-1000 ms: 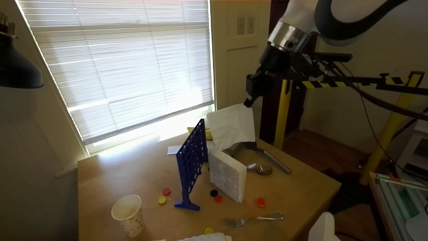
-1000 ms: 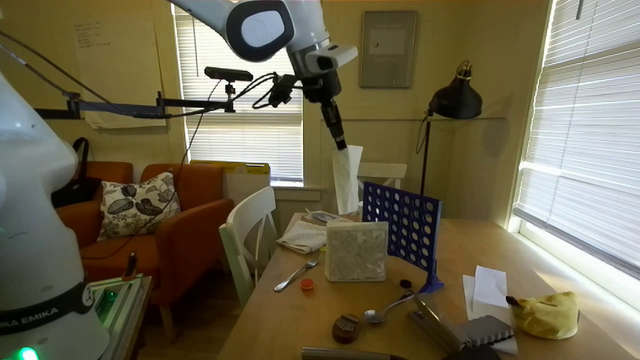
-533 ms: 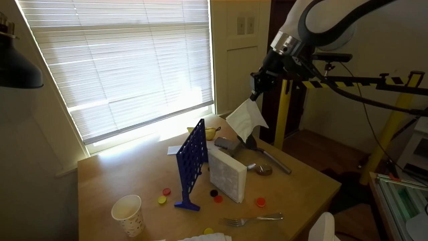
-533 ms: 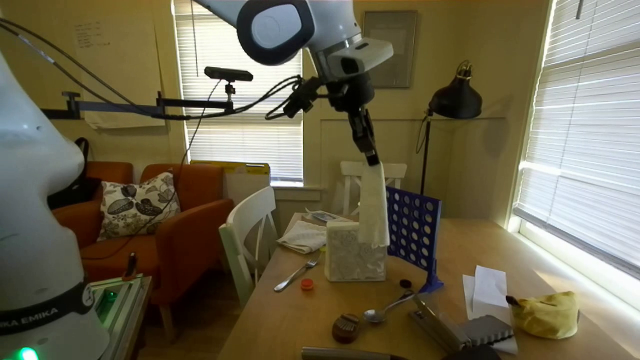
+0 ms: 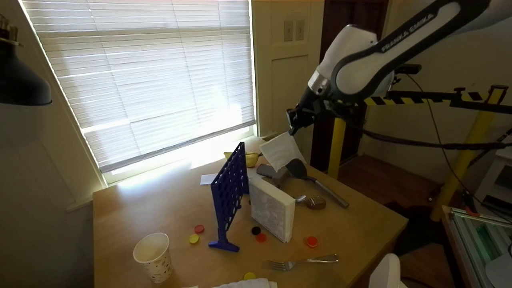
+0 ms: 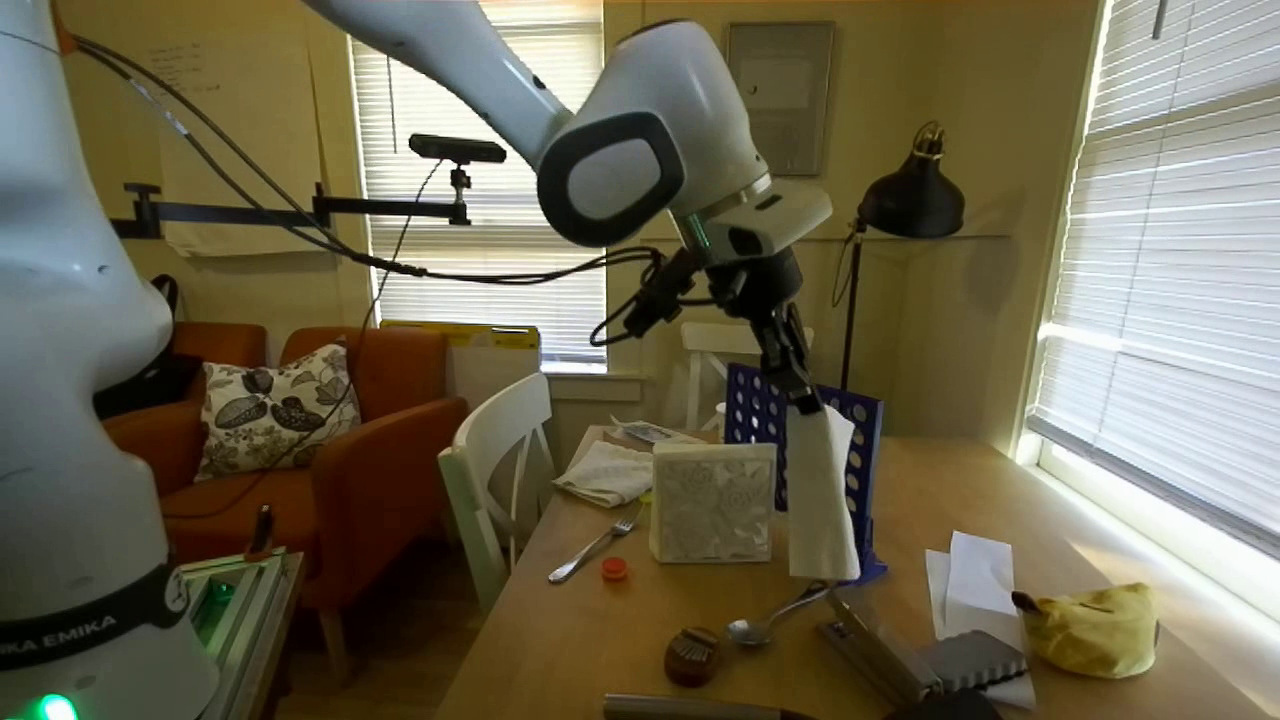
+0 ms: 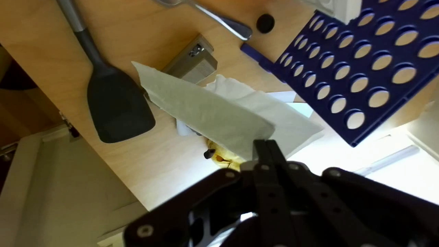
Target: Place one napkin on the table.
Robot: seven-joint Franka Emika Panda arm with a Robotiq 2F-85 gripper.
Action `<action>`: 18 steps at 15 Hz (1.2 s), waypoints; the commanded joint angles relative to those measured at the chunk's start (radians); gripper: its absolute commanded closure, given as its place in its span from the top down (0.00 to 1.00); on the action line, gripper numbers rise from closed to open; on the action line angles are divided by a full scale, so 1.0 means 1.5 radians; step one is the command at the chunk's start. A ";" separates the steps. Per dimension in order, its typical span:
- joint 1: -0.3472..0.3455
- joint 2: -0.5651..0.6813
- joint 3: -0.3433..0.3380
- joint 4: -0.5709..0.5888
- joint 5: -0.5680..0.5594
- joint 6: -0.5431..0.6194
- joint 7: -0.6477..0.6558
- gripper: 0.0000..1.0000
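Napkin (image 6: 822,500) being held midair above table (image 5: 160,212), nr corner by window (image 5: 168,80), spatula (image 7: 118,106) lying nr same corner. Being pinched at top by gripper (image 6: 806,404), jaws clenched on it; rest hanging loose. Yellow pouch (image 6: 1095,635) being seen by window edge, fork (image 5: 306,261) nr opp. edge; btwn them, wht box (image 6: 712,505) standing beside blue grid board (image 7: 371,73).
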State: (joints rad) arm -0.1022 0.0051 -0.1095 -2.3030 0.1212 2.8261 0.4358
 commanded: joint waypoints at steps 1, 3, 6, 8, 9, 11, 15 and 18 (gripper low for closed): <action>0.004 0.071 -0.015 -0.003 -0.155 0.068 0.112 0.00; 0.021 0.097 -0.033 -0.008 -0.231 0.070 0.157 0.00; 0.038 0.114 -0.039 -0.019 -0.274 0.042 0.179 0.00; 0.039 0.117 -0.023 -0.031 -0.256 0.018 0.159 0.00; 0.060 0.119 -0.033 -0.035 -0.228 0.007 0.133 0.00; 0.067 0.115 -0.022 -0.044 -0.212 -0.021 0.116 0.00; 0.079 0.123 -0.012 -0.039 -0.206 -0.060 0.102 0.00; 0.079 0.131 -0.008 -0.025 -0.190 -0.083 0.091 0.00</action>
State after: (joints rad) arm 0.0136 0.1901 -0.1288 -2.3604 -0.2174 2.7419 0.6166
